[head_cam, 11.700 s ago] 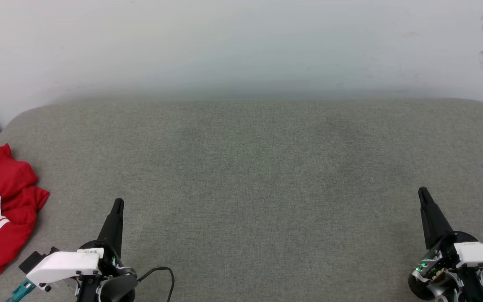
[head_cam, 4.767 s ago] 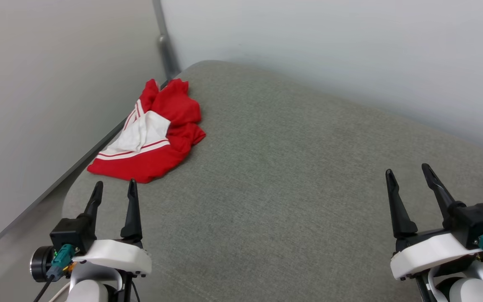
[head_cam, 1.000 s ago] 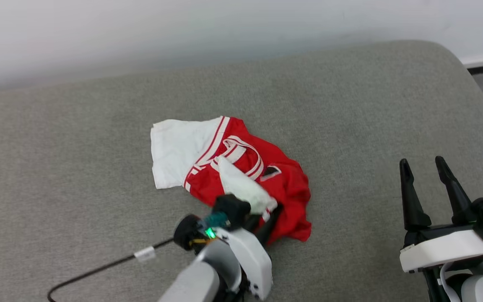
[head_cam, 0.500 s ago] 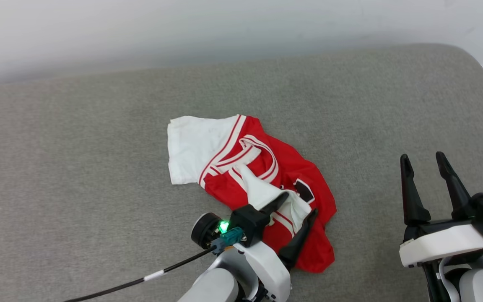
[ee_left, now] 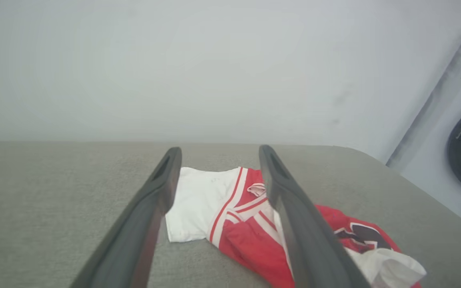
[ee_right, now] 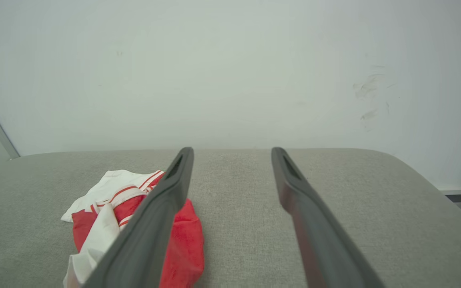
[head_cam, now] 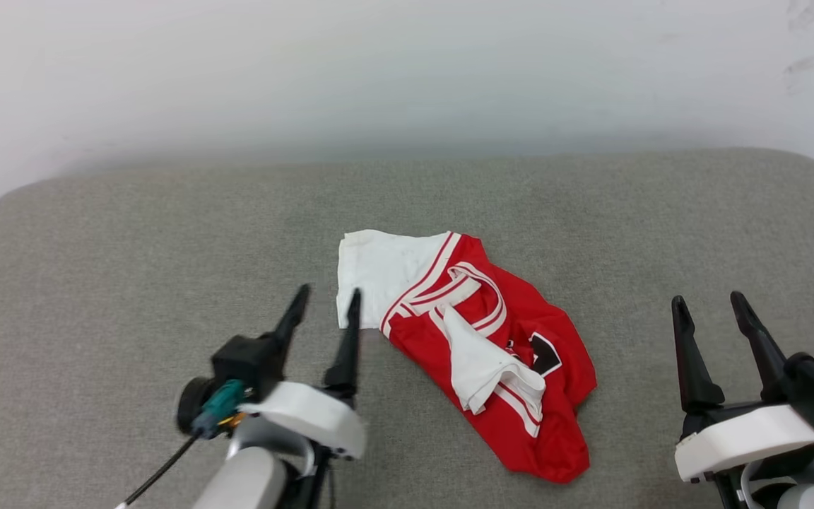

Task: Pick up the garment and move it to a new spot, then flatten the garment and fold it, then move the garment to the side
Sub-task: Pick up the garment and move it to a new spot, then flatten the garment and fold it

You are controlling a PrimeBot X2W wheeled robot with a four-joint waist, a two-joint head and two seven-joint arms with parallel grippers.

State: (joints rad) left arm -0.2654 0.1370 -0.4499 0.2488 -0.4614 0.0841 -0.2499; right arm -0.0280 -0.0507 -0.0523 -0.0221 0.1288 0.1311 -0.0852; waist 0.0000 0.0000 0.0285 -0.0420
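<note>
Against a pale wall, the grey upholstered surface point(head_cam: 131, 240) carries the crumpled red jersey-style shirt with white sleeves point(head_cam: 478, 332) mid-surface, lying free between the left end effector point(head_cam: 328, 297) and right end effector point(head_cam: 706, 300), both spread apart, likely ready for flattening.

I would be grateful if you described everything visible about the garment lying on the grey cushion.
The garment is a red jersey of thin, soft-looking fabric with white sleeves, red-and-white striped trim and a glimpse of black-and-white lettering. It lies crumpled near the middle of the grey cushion, one white sleeve spread flat at its far left, another folded across the red body. Only the cushion bears it; the open left gripper stands beside the flat sleeve, not gripping it.
</note>
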